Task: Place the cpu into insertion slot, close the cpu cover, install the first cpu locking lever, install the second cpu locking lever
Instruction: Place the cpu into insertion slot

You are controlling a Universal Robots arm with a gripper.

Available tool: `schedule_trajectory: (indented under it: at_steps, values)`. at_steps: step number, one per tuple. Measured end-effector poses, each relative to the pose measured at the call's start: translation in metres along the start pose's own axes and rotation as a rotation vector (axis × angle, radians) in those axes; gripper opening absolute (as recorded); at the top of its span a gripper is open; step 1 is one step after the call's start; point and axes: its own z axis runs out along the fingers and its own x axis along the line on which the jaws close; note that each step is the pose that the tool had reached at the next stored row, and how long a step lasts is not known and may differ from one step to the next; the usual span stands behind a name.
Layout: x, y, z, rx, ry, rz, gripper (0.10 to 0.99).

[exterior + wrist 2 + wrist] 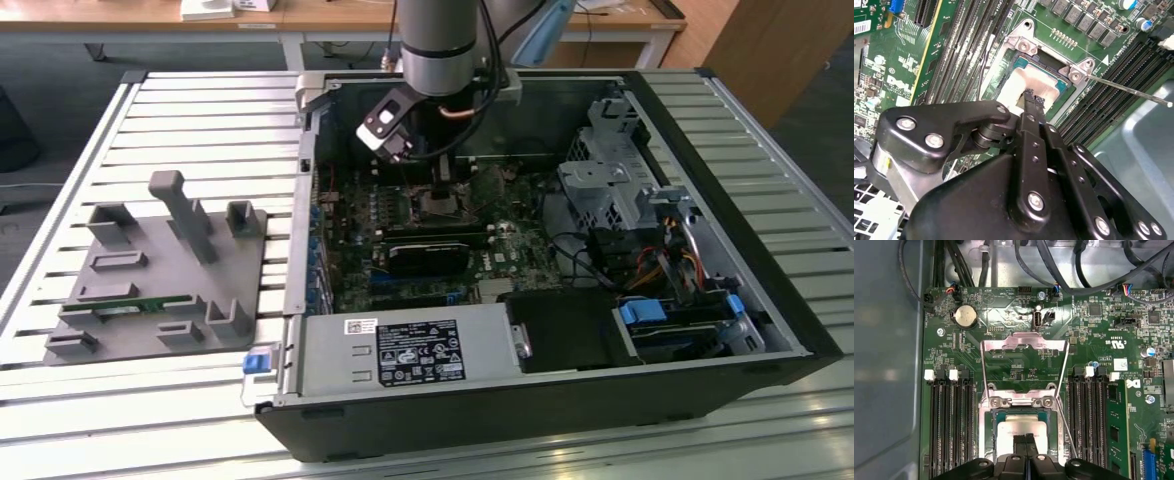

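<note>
Black fingers (1026, 102) of the gripper (1026, 441) are pressed together tip to tip, with nothing between them. The tips hang right over the dull silver face of the cpu (1021, 426); whether they touch it, I cannot tell. In both wrist views the cpu (1015, 82) lies flat inside the insertion slot (995, 415), with the slot's dark teal rim (1026, 62) showing around its edges.

The cpu cover (1024, 344) is not down: the thin silver frame is swung back from its hinge, off the chip, over the green motherboard (1019, 372). A thin locking lever (1129, 90) juts out from a corner of the socket, raised and unlatched; in the first wrist view it runs (1066, 432) along one side of the slot. Banks of long black memory slots (949, 425) flank the socket on both sides, and a round coin battery (965, 316) sits further along the board.

In the exterior view the arm reaches straight down into the open computer case (747, 250), with the gripper (447, 188) low over the board. A labelled power supply (400, 355) occupies the near side of the case. To the exterior view's left, a grey parts fixture (160, 270) rests on the slatted table (200, 100).
</note>
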Motion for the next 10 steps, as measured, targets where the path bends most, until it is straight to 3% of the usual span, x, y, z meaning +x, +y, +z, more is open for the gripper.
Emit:
schedule_trajectory:
  at_steps: [10]
  values:
    - [0.0,0.0006,-0.0041,0.003,0.0,0.0,0.106]
